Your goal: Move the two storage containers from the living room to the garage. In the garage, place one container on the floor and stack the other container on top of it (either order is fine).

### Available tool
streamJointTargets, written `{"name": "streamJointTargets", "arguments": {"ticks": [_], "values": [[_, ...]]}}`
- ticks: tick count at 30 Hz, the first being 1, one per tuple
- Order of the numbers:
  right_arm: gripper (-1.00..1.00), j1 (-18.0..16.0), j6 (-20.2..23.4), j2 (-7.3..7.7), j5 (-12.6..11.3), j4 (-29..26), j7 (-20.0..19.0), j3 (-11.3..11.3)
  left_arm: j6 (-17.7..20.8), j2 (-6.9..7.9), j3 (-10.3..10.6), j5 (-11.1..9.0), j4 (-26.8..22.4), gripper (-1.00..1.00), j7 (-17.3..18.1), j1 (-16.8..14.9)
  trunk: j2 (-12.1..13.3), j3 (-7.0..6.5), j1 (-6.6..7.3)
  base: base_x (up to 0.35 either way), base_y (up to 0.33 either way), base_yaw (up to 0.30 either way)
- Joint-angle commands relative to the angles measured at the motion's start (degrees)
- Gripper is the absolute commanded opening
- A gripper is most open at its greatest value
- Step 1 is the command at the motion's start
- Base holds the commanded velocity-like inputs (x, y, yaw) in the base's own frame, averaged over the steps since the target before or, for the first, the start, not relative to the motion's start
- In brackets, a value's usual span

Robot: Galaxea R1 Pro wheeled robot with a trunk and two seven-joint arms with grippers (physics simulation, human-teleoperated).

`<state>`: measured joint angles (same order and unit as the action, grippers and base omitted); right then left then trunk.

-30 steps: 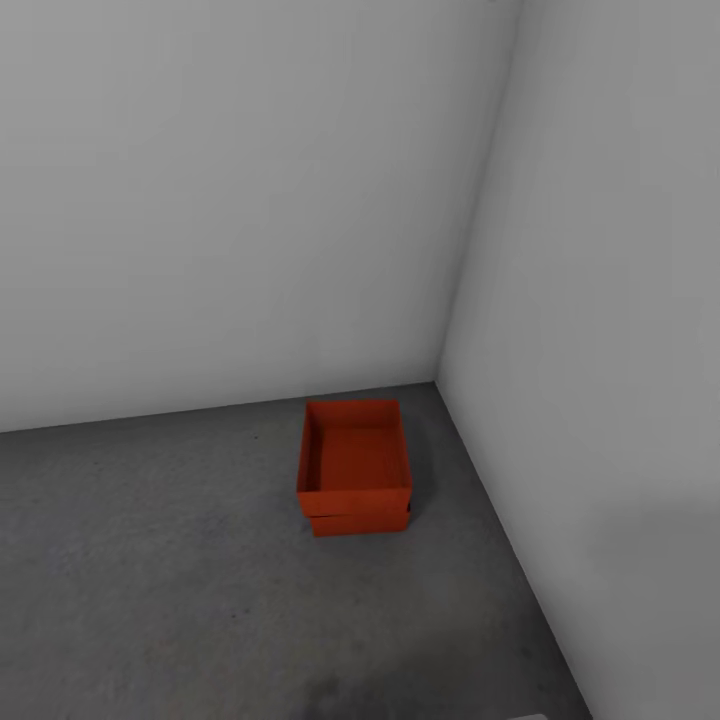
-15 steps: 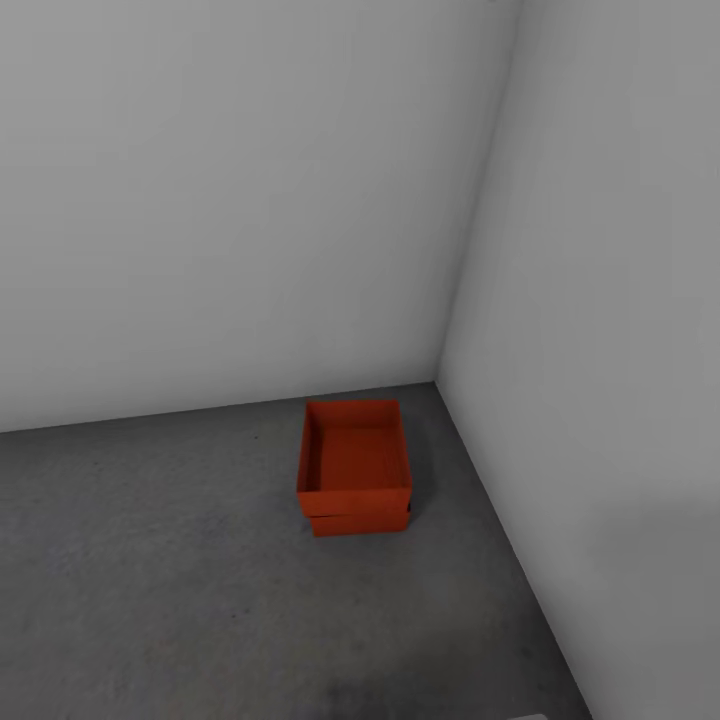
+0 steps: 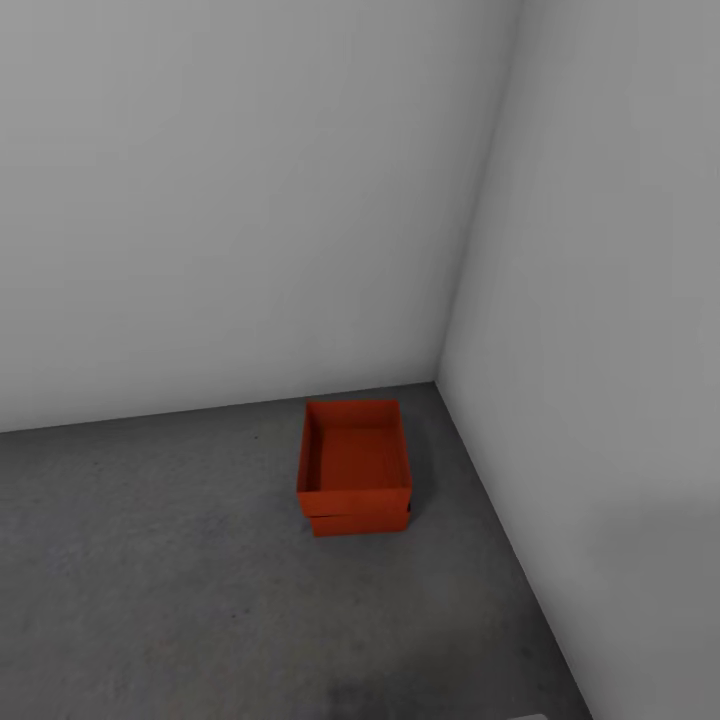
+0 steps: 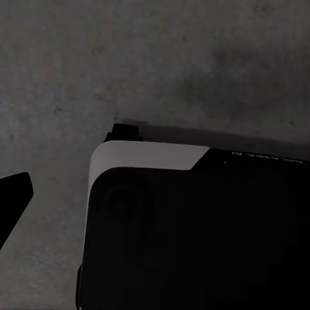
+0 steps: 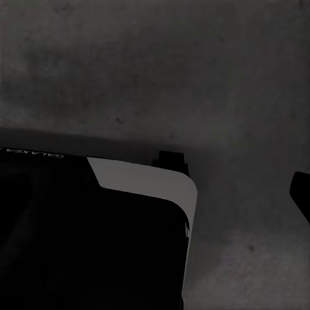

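Note:
Two orange-red storage containers stand stacked in the garage corner in the head view. The upper container (image 3: 355,455) is open on top and empty, and it sits squarely on the lower container (image 3: 358,523), of which only a thin strip shows. The lower one rests on the dark grey floor (image 3: 150,560). Nothing holds either of them. One dark fingertip (image 4: 13,194) of my left gripper shows at the edge of the left wrist view over bare floor. One dark fingertip (image 5: 302,194) of my right gripper shows in the right wrist view.
Plain white walls meet just behind and right of the stack: the back wall (image 3: 230,200) and the right wall (image 3: 600,350). Open floor spreads to the left and front. My own dark base with its white edge (image 4: 148,155) (image 5: 148,177) shows in both wrist views.

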<state>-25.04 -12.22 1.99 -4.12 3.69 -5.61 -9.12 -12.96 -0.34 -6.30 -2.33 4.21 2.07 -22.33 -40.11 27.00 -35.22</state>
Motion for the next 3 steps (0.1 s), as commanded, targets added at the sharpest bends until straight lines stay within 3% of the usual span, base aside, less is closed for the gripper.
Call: {"name": "streamJointTargets", "arguments": {"ticks": [1,3], "values": [[1.0,-0.1,-0.4,0.01,-0.4,0.3,-0.3,-0.4,-0.4,0.0,-0.4,-0.3,0.3,1.0,0.2,-0.1,-0.1,0.06,-0.01,0.0,0.0,0.0],[1.0,-0.1,-0.4,0.02,-0.4,0.3,-0.3,-0.4,-0.4,0.02,-0.4,-0.3,0.3,1.0,0.2,-0.1,-0.1,0.06,-0.01,0.0,0.0,0.0]]}}
